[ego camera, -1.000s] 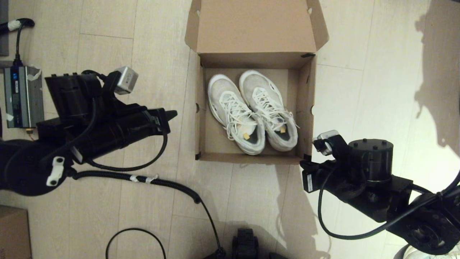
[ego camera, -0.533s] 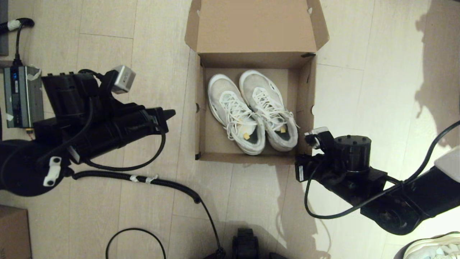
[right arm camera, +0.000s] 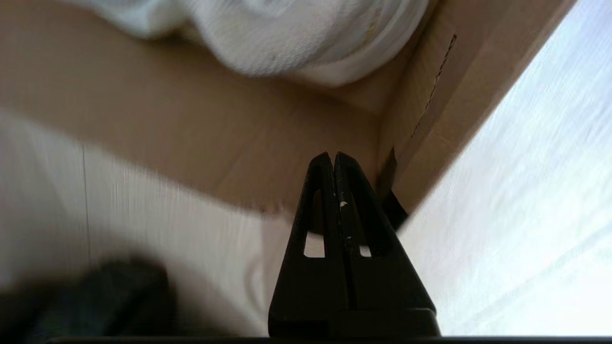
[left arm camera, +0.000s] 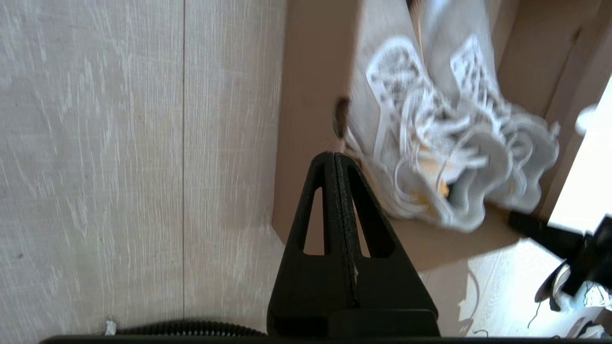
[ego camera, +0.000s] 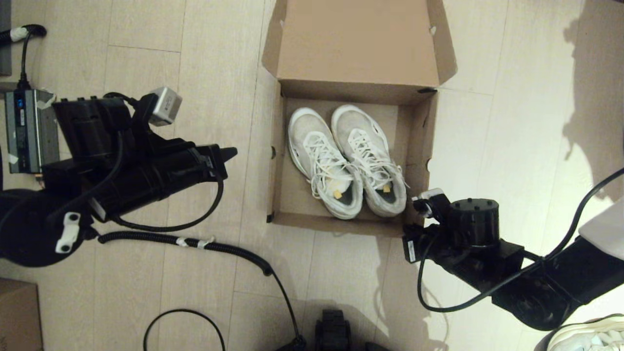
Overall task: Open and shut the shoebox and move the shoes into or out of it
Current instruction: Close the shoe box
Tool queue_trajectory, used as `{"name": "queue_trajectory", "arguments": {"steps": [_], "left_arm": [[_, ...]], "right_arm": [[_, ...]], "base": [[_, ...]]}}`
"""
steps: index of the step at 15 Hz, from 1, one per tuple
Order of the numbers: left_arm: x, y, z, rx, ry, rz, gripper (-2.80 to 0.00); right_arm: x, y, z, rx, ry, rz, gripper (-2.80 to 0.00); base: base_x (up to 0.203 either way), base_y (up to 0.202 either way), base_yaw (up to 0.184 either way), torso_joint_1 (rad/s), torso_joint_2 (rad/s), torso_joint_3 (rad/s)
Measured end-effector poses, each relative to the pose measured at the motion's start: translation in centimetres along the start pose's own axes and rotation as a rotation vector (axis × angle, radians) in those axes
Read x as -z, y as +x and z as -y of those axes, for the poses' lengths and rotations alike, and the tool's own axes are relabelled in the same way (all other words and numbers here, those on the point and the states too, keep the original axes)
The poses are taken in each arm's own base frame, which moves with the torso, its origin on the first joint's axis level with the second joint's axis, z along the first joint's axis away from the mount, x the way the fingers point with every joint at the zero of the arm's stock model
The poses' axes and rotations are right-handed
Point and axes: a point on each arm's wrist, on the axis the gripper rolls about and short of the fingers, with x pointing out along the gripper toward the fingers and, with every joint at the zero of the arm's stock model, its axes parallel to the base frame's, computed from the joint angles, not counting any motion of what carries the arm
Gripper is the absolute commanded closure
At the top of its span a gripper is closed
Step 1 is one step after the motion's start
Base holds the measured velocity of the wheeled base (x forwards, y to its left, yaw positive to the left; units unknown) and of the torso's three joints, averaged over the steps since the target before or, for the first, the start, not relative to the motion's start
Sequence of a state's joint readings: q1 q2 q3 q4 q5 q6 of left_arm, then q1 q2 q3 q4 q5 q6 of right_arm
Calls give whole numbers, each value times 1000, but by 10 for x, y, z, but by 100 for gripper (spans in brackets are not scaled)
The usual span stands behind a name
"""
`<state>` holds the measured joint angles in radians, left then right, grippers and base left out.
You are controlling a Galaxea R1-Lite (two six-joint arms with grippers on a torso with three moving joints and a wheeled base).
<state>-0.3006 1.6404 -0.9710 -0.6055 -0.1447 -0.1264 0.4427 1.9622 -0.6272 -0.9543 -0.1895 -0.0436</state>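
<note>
The brown shoebox (ego camera: 277, 161) stands open on the floor, its lid (ego camera: 358, 44) folded back at the far side. Both white mesh shoes (ego camera: 348, 161) lie side by side inside, toes away from me. My left gripper (ego camera: 233, 153) hovers left of the box, shut and empty; its wrist view shows the fingertips (left arm camera: 334, 155) near the box's left wall (left arm camera: 311, 71) and the shoes (left arm camera: 444, 143). My right gripper (right arm camera: 333, 155) is shut at the box's near right corner, beside a black tape patch (right arm camera: 392, 167), below a shoe heel (right arm camera: 287, 43). The right wrist (ego camera: 470, 217) hides those fingers in the head view.
A grey power unit (ego camera: 27, 129) sits at the far left. A black corrugated cable (ego camera: 219, 246) runs across the floor in front of the box. A smaller brown carton (ego camera: 17, 317) is at the near left, a lone white sneaker (ego camera: 590, 336) at the near right.
The right arm lowered slightly at the box's near right corner. The shoebox with the shoes then slid nearer to me and slightly right. The left arm barely moved.
</note>
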Motion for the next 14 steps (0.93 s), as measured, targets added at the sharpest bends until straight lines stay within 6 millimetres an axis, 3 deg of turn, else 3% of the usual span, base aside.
{"name": "queue_trajectory", "arguments": {"steps": [4, 7, 14], "left_arm": [[-8, 5, 0, 5, 3, 11, 0], [-12, 19, -1, 13, 4, 17, 0], [-17, 100, -20, 11, 10, 84, 0]], "right_arm": [[27, -20, -5, -52, -29, -91, 0], [39, -36, -6, -84, -34, -115, 0], [-15, -47, -4, -122, -7, 44, 0]], "base": [[0, 0, 0, 0, 0, 0], [0, 0, 0, 0, 0, 0], [0, 0, 0, 0, 0, 0]]}}
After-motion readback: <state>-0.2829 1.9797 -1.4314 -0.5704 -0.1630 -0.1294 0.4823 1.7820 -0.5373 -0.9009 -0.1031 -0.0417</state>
